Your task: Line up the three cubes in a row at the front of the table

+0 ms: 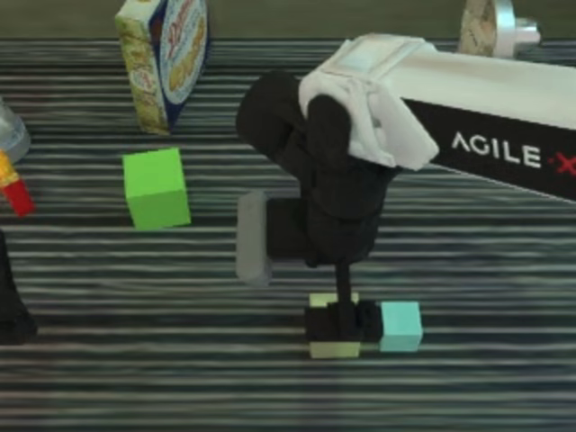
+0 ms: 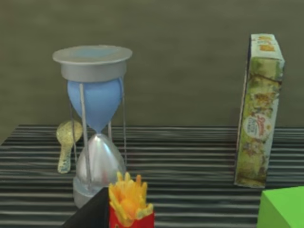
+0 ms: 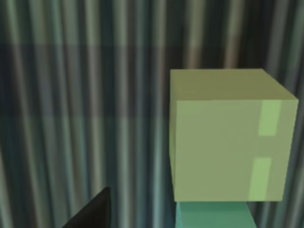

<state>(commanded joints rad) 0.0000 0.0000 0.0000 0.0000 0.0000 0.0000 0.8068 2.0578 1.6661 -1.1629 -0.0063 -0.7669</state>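
The pale olive-yellow cube (image 1: 333,346) rests near the table's (image 1: 477,387) front edge, close to the small cyan cube (image 1: 400,326) on its right. My right gripper (image 1: 342,322) hovers directly over the olive cube, open. In the right wrist view the olive cube (image 3: 228,137) and the cyan cube (image 3: 213,216) sit beside one dark fingertip (image 3: 92,213), with a gap between the fingertip and the cubes. The large green cube (image 1: 156,187) (image 2: 282,209) stands apart at mid-left. My left gripper (image 1: 11,319) is parked at the left edge, open.
An upright cracker box (image 1: 162,58) (image 2: 259,114) stands at the back left. A blue hourglass (image 2: 95,123), a fries carton (image 2: 130,206) (image 1: 13,191) and a spoon-like item (image 2: 66,142) crowd the left edge. A round metal object (image 1: 490,25) is at the back right.
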